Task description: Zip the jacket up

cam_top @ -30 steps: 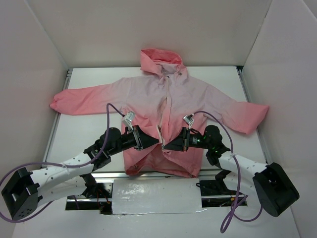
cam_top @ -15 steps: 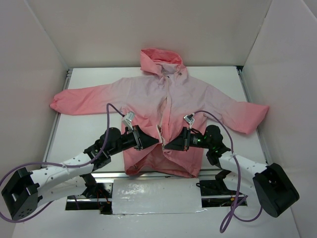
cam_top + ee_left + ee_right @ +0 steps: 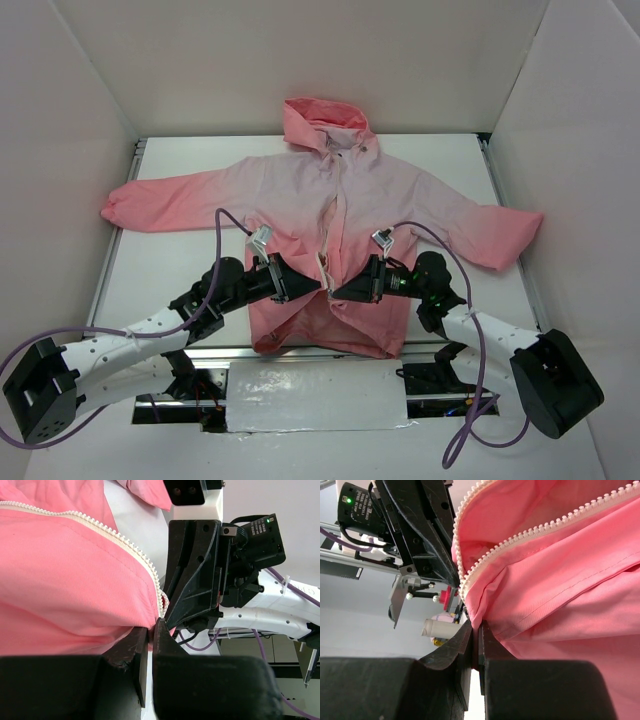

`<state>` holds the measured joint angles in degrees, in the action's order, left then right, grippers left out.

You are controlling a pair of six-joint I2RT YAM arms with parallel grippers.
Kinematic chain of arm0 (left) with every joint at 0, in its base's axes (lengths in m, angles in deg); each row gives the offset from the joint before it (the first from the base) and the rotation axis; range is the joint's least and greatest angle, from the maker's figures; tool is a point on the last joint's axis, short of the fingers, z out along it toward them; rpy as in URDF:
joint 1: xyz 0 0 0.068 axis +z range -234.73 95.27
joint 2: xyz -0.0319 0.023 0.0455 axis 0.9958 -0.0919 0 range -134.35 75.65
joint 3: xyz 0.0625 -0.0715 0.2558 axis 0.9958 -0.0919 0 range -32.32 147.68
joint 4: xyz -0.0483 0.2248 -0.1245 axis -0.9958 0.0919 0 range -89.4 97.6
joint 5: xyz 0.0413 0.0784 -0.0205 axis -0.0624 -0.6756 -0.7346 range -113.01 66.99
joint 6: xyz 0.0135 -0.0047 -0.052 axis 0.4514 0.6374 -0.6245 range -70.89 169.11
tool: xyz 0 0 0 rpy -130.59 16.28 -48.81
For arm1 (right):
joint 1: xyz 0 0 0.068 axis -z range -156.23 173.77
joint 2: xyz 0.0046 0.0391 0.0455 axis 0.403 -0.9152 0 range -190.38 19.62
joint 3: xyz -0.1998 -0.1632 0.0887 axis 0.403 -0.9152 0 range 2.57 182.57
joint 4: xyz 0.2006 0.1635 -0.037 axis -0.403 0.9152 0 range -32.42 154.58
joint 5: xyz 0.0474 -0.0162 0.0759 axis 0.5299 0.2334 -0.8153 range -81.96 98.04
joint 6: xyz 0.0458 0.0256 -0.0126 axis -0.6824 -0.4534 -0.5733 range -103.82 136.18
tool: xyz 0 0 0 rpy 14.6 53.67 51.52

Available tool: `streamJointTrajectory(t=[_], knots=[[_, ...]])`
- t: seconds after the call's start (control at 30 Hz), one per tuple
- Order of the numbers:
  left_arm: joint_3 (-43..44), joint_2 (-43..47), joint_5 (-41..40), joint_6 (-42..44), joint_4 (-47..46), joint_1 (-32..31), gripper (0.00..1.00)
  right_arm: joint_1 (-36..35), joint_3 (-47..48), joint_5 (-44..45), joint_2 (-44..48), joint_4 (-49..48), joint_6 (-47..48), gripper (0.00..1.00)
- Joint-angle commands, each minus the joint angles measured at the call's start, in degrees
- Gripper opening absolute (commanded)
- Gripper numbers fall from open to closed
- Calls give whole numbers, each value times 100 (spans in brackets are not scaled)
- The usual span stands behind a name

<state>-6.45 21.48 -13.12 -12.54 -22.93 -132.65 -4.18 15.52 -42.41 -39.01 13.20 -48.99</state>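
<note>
On white counter [image 3: 180,270]: pale-pink-to-coral hooded rain jacket [image 3: 400,200], laid front-up, sleeves spread, hood at far side, light zipper [image 3: 337,215] unjoined at lower front. Left pincer [image 3: 316,287] clamped narrow on one coral front edge beside the teeth. Right pincer [image 3: 336,292] clamped likewise on the facing edge, tips nearly touching. Grips and cloth as a second ago, save a barely visible shift at right wrist.

The top view looks down from behind the arm bases [image 3: 40,392] over the whole table [image 3: 170,270]. Both wrist views sit close, facing each other across the zipper [image 3: 131,547] of the jacket [image 3: 290,190].
</note>
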Motion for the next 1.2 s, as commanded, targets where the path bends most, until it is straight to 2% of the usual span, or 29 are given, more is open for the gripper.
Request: streamJointTrajectory(t=[0.0, 0.5, 1.17], knots=[[50, 21, 101, 118, -249, 20, 0, 43, 243, -148, 18, -563, -57, 0], [112, -58, 232, 83, -371, 20, 0, 43, 340, -105, -34, -387, 4, 0], [-55, -75, 733, 126, -556, 20, 0, 79, 594, -192, -324, -862, -225, 0]])
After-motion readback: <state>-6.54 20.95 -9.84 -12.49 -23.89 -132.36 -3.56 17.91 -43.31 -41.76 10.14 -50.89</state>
